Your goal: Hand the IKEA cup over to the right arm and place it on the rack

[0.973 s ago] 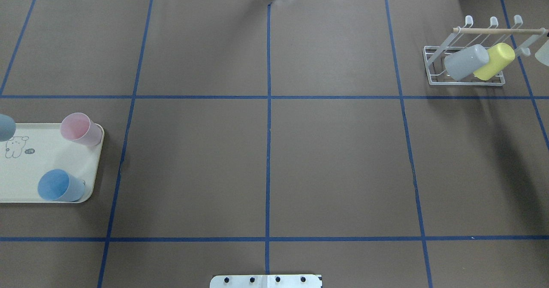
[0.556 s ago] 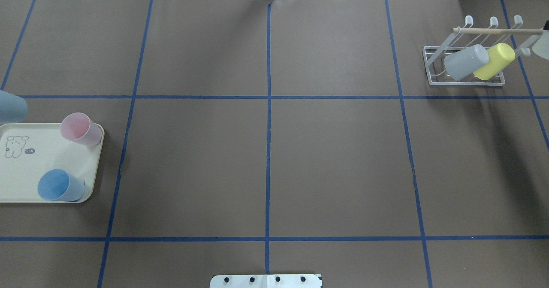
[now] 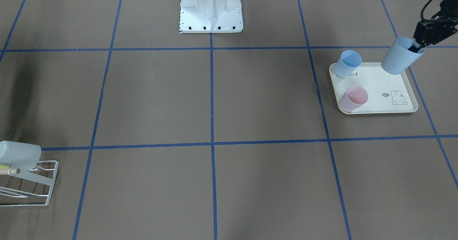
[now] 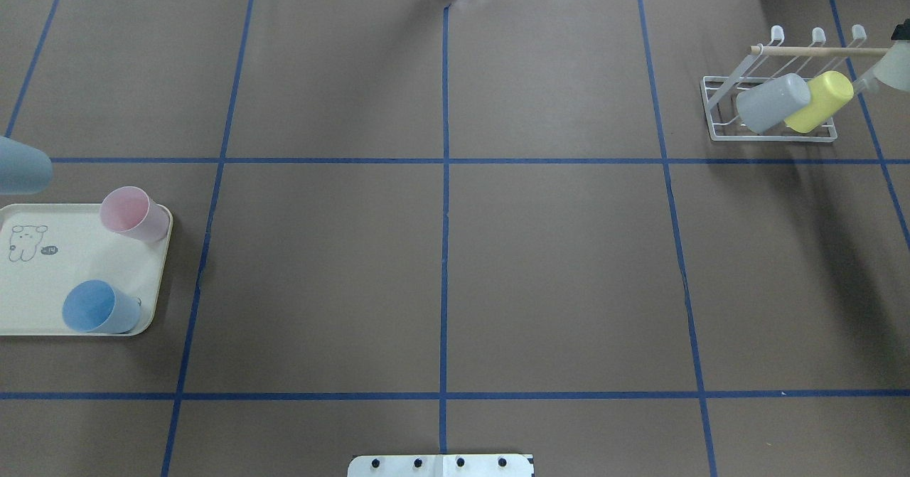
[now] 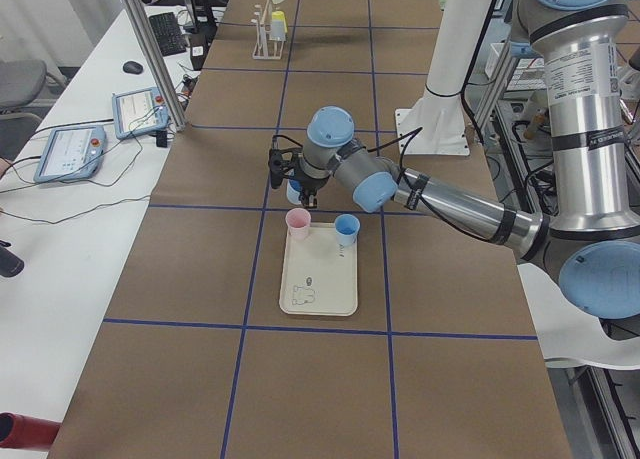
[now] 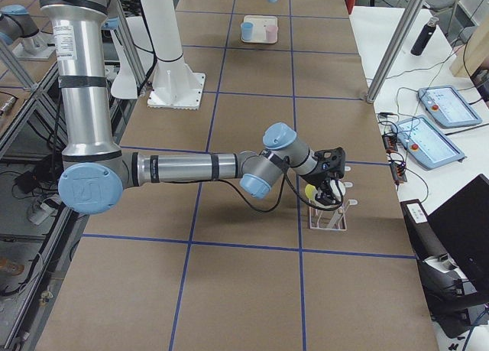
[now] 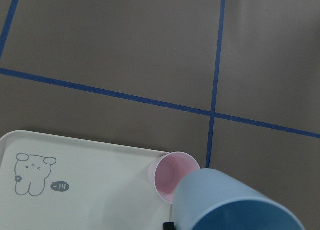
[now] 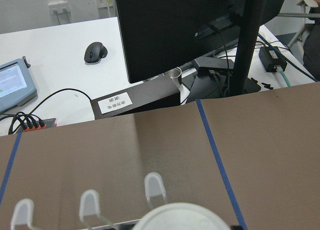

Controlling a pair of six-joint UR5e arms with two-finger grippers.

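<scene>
Upper right: the left gripper (image 3: 416,47) is pinching a tilted pale-blue plastic cup (image 3: 400,57) by its rim, risking a slip; the right gripper (image 6: 334,186) is holding a white cup.

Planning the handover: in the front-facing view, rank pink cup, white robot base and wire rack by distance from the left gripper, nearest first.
1. pink cup, on the tray at right, close to the left gripper.
2. white robot base, top centre.
3. wire rack, far bottom-left corner.

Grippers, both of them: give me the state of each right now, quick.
Left gripper: closed on the rim of the blue cup, held off the table.
Right gripper: holding a white cup; how far open it is cannot be told, as its fingers are not clearly shown.
</scene>
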